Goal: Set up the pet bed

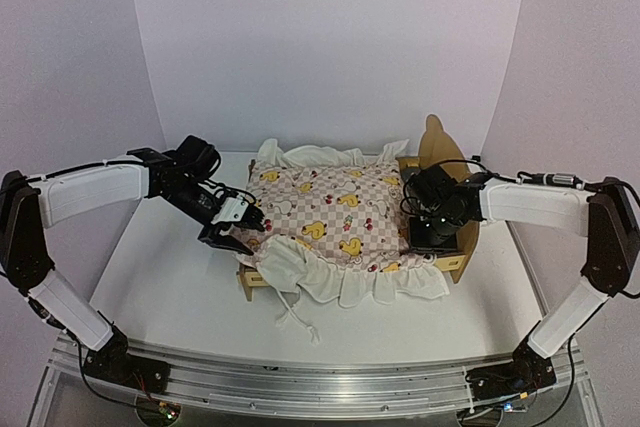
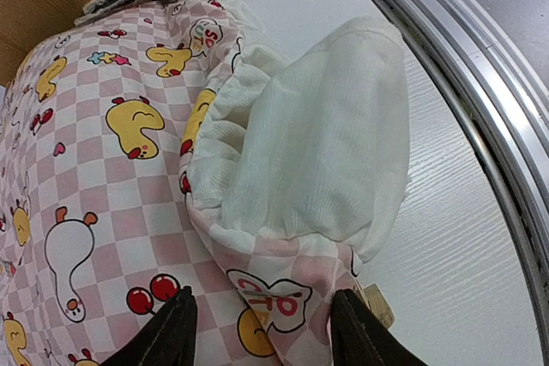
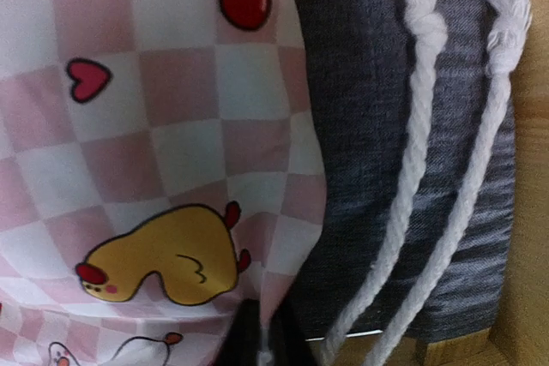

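Note:
The light-wood pet bed (image 1: 456, 265) stands mid-table, its ear-shaped headboard (image 1: 437, 143) at the right. The pink checked duck quilt (image 1: 325, 212) with cream ruffle lies over it. The quilt's near-left corner (image 1: 288, 265) is folded over and shows its cream underside (image 2: 317, 143). My left gripper (image 1: 250, 232) is open at the quilt's left edge, its fingers (image 2: 176, 336) either side of the quilt's hem (image 2: 266, 306). My right gripper (image 1: 412, 209) is shut on the quilt's edge (image 3: 171, 152) at the headboard end, just over the dark grey base (image 3: 377, 109).
Two white twisted cords (image 3: 412, 169) lie on the grey base beside the wooden side rail (image 3: 530, 212). Another white cord (image 1: 296, 319) trails onto the table in front of the bed. The metal rail (image 2: 480, 109) runs along the table's near edge.

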{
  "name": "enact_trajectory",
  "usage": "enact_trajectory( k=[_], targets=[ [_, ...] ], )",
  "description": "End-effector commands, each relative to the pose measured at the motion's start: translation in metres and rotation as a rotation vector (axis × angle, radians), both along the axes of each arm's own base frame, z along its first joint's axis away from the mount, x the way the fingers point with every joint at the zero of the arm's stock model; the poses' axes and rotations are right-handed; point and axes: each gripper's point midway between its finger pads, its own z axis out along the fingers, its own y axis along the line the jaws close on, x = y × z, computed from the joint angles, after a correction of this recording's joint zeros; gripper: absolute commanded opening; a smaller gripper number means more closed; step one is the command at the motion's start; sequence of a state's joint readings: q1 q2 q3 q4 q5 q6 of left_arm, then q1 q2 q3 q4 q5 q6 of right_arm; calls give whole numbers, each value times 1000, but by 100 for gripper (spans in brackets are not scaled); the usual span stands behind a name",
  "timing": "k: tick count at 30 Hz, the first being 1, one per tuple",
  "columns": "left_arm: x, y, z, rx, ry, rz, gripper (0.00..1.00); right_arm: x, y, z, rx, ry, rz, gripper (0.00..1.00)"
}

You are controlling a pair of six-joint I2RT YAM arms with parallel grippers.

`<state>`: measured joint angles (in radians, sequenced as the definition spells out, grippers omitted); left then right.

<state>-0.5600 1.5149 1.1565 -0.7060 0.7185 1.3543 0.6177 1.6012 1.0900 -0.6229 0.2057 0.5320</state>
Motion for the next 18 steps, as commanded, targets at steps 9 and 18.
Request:
enact_trajectory(
  k=[9,18],
  targets=[
    [-27,-32,34,-80,-24,-37,54,30,-81,86,-402,-286,-160,0],
    [-40,-53,2,-37,-95,-82,59,42,-61,74,-377,-227,-97,21]
  ],
)
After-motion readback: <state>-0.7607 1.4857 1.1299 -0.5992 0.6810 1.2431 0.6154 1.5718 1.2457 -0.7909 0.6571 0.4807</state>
